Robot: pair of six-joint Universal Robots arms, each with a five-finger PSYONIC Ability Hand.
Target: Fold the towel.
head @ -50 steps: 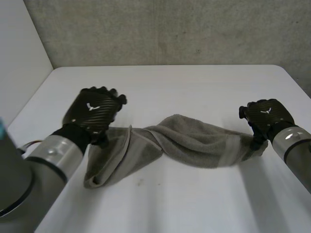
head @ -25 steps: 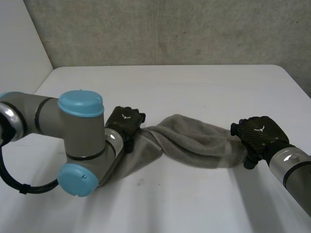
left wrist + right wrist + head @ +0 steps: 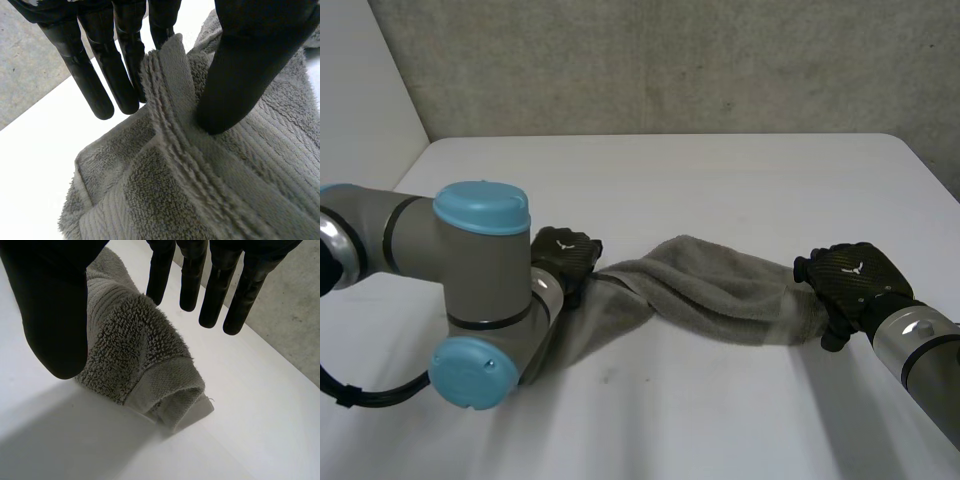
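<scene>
Towel (image 3: pixel 710 295) lies stretched left to right across the near middle of the table (image 3: pixel 720 170). Left hand (image 3: pixel 565 255) sits on the towel's left end. In the left wrist view, a raised ridge of towel stands between its fingers (image 3: pixel 117 75) and thumb (image 3: pixel 240 75). Right hand (image 3: pixel 847 280) is at the towel's right end, which lies under its palm. Left arm (image 3: pixel 470 290) is in front of the towel's left part and overlaps it.

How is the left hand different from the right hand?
The left hand pinches a raised towel edge between thumb and fingers; the right hand is open, fingers straight above the towel's other end. The left hand is partly hidden by its arm; the right hand is in full sight. Both are black, one at each towel end.
</scene>
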